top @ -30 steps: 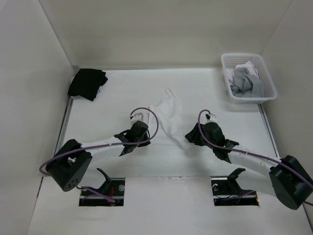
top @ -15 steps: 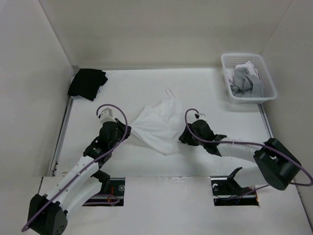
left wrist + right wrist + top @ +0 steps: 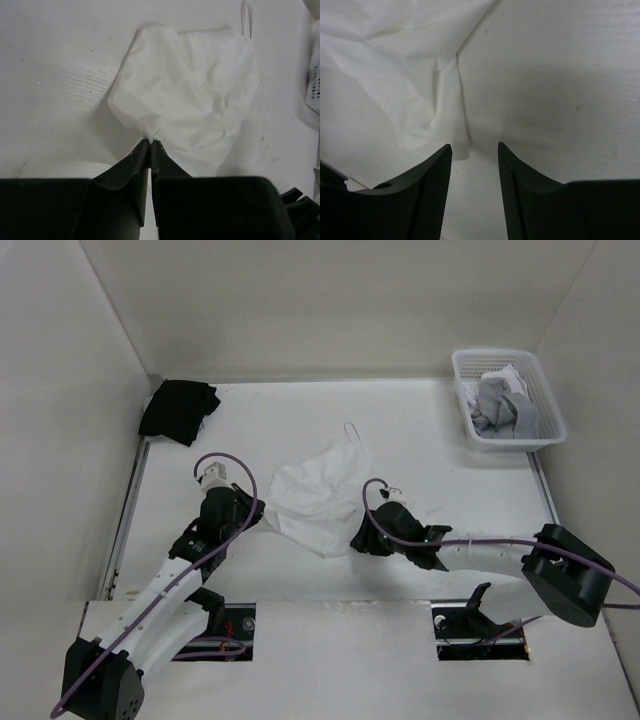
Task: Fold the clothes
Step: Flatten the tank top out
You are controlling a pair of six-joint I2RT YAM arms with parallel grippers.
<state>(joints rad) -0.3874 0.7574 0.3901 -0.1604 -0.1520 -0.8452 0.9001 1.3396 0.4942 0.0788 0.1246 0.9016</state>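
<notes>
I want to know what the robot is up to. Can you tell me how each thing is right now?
white top: lying rumpled on the table, not folded yet.
left gripper: shut, pinching the top's edge.
right gripper: open, by the top's edge, holding nothing.
black garment: bunched in the far left corner.
white basket: upright, grey garments piled inside.

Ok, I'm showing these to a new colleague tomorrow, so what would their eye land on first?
A crumpled white strappy top lies in the middle of the table, with the left gripper shut on its near-left edge and the right gripper open beside its near-right edge. Next come the black garment in the far left corner and the white plastic basket of grey garments at the far right.
</notes>
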